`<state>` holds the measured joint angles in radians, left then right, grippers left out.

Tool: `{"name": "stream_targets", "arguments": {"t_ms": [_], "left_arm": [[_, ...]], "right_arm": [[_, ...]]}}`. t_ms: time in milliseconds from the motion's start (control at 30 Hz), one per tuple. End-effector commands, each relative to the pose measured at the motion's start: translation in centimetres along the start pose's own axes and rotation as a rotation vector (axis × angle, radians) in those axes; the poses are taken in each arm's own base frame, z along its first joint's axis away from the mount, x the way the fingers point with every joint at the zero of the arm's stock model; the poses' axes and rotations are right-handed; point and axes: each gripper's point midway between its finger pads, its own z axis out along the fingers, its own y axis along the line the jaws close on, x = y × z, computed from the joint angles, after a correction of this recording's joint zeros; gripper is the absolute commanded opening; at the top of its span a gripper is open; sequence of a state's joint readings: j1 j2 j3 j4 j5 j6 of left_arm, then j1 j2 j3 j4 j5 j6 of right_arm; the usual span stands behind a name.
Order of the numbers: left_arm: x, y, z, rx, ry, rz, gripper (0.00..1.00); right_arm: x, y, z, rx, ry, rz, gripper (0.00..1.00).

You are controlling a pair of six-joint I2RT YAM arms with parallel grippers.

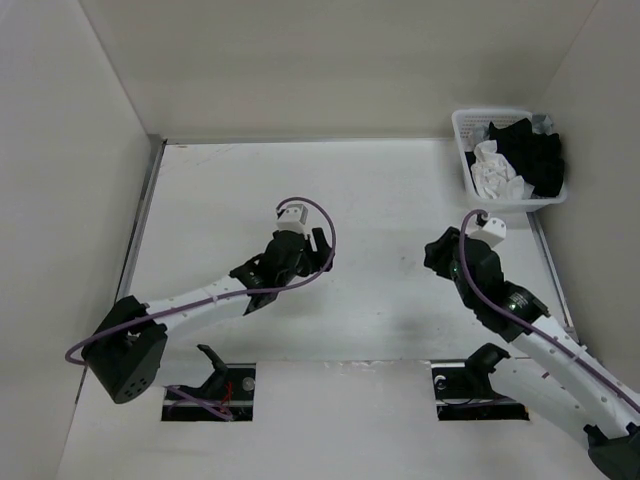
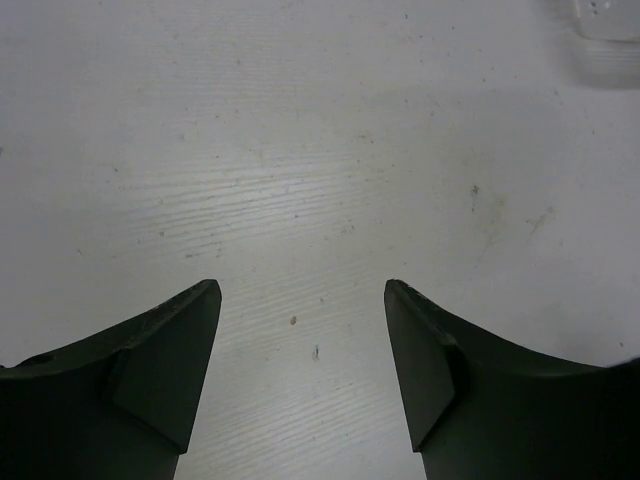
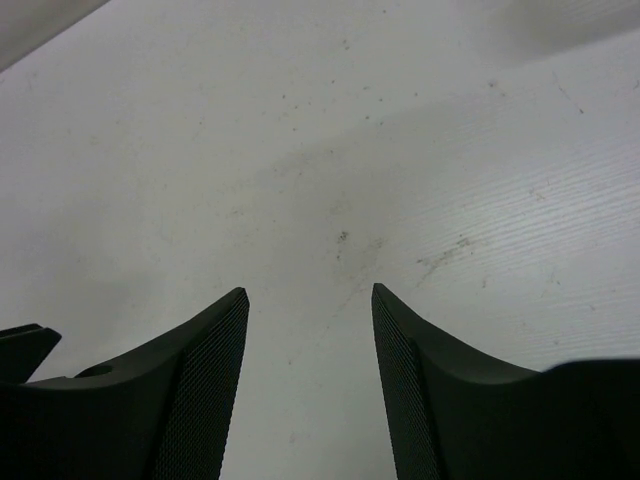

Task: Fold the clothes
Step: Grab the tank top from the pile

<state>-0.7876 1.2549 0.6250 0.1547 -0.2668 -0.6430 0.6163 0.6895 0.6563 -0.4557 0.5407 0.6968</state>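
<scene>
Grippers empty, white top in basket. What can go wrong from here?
The white top lies bunched against the black garments in the basket; a grab may drag both out.
The basket sits in the far right corner; the right gripper may snag its wall.

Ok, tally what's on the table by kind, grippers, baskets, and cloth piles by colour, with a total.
Grippers: 2, left gripper and right gripper, both open
Basket: 1
White cloth bundle: 1
Black cloth heap: 1
Total: 5
</scene>
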Motion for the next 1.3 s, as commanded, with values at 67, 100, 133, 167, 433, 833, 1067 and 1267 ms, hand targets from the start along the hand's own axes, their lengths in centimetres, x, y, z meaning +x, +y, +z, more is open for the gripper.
{"name": "stream_targets", "arguments": {"t_ms": [67,100,133,167,433,833,1067,1267], "left_arm": [[-2.8,-2.8,0.7,0.094,-0.082,-0.029,0.66],[-2.6,-2.7,0.9,0.095,-0.084,-0.029,0.65],[-2.4,-2.6,0.9,0.099,-0.086,-0.028,0.64],[-2.3,-2.6,0.9,0.106,-0.094,-0.024,0.60],[-2.0,-2.7,-0.3,0.172,-0.160,0.000,0.04],[-1.7,-1.7,-0.3,0.171,-0.175,-0.032,0.54],[-1.2,-1.3,0.4,0.157,-0.164,-0.042,0.55],[-0.6,-1.4,1.0,0.161,-0.144,-0.043,0.55]], "right_arm": [[-3.1,2.7,0.1,-0.082,-0.085,0.000,0.48],[-3.4,2.9,0.2,-0.088,-0.091,0.001,0.44],[-3.6,3.1,0.3,-0.093,-0.093,-0.001,0.41],[-3.9,3.5,0.5,-0.104,-0.096,-0.005,0.31],[-12.6,2.5,5.2,0.050,-0.211,0.008,0.00],[-25.1,-12.2,18.1,0.470,-0.331,0.081,0.44],[-21.3,-15.5,25.4,0.427,-0.124,0.058,0.53],[-19.8,-15.0,29.7,0.348,-0.071,0.060,0.57]]}}
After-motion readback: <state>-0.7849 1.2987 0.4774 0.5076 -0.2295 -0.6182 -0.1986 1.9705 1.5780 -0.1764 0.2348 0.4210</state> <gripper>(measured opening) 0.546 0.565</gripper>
